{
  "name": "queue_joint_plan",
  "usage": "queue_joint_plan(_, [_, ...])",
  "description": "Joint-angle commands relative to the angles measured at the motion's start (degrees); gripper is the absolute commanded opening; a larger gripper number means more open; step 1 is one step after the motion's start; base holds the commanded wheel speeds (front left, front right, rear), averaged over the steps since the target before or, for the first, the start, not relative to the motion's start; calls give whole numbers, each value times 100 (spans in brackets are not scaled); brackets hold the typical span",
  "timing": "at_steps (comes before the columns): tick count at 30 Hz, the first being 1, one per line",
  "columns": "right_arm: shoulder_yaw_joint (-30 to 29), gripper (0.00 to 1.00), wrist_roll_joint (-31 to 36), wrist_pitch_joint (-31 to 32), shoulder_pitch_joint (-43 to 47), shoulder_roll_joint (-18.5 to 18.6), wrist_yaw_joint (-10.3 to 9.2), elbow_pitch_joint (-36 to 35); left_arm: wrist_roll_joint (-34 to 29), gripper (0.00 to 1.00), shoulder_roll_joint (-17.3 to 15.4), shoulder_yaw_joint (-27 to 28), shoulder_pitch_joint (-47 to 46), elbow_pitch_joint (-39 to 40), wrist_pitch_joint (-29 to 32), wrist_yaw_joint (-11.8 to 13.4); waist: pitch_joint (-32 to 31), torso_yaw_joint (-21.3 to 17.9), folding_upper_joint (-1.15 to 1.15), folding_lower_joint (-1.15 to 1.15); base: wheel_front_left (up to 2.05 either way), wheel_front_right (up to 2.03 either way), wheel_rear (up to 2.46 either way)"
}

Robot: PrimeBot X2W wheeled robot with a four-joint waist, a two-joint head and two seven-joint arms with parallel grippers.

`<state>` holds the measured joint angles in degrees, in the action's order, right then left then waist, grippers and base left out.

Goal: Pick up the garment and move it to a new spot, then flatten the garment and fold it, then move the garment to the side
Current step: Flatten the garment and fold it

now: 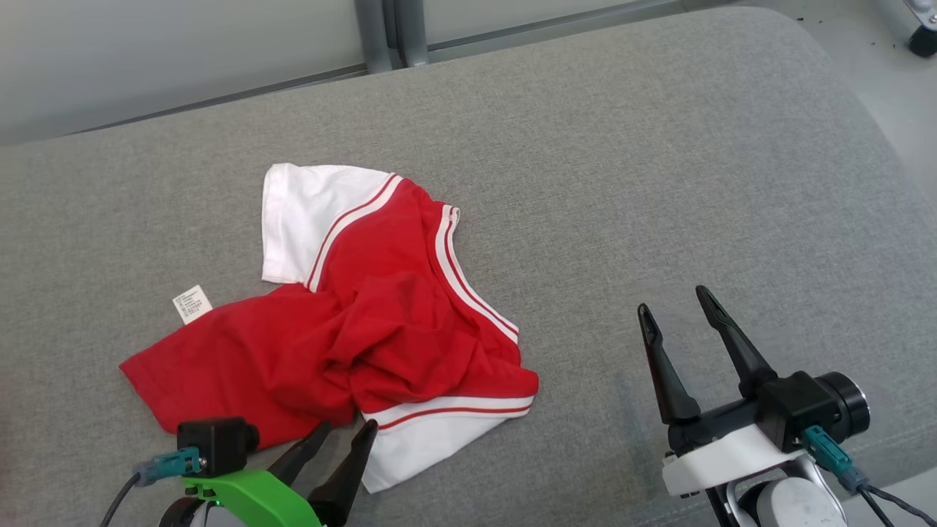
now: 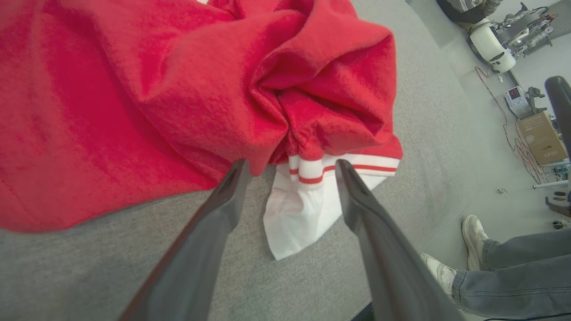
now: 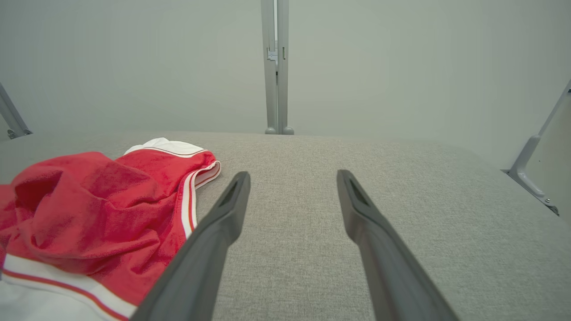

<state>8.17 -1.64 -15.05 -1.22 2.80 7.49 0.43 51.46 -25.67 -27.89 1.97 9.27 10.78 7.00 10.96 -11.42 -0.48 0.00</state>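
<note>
Between the spread fingers of the left gripper [image 1: 346, 432], a bunched red fold and the white sleeve [image 1: 432, 432] of the T-shirt [image 1: 381, 322] are framed, and nothing is pinched yet. Whether the tips touch cloth cannot be told. Off to the right, the right gripper [image 1: 674, 301] is held with its fingers wide apart over the grey cushion [image 1: 659, 183], well apart from the shirt. The T-shirt is seen crumpled left of centre on the cushion, its care label [image 1: 192, 304] turned out. Soft, light, limp cloth is to be expected, and it will likely sag and drag when lifted. A grip is best taken on the thick bunched fold or the banded sleeve hem, not on a single loose layer.
</note>
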Motion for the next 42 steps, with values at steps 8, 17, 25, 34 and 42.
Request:
queue_joint_plan(8, [-53, 100, -140, -20, -149, 13, 1, -87, 208, 100, -128, -181, -193, -91, 472, -176, 354, -418, 48, 0, 0, 0, 0])
queue_joint_plan(17, [-33, 100, -313, -20, -234, 15, 1, -99, 223, 0, 217, -522, -566, -530, 613, -484, 507, -593, 48, 0, 0, 0, 0])
queue_joint_plan(25, [-8, 100, -391, -20, -216, 16, 1, -6, 635, 0, 937, -347, -1429, 29, 632, -467, 424, -680, 48, 0, 0, 0, 0])
queue_joint_plan(34, [224, 100, -486, -20, -422, 16, 1, 52, 234, 0, 1946, -360, -2990, -958, 285, -83, 417, -1179, 48, 0, 0, 0, 0])
queue_joint_plan(42, [311, 100, -666, -20, -418, 14, 1, 57, -46, 0, 2227, -430, -3831, -2135, -425, 81, 566, -1681, 48, 0, 0, 0, 0])
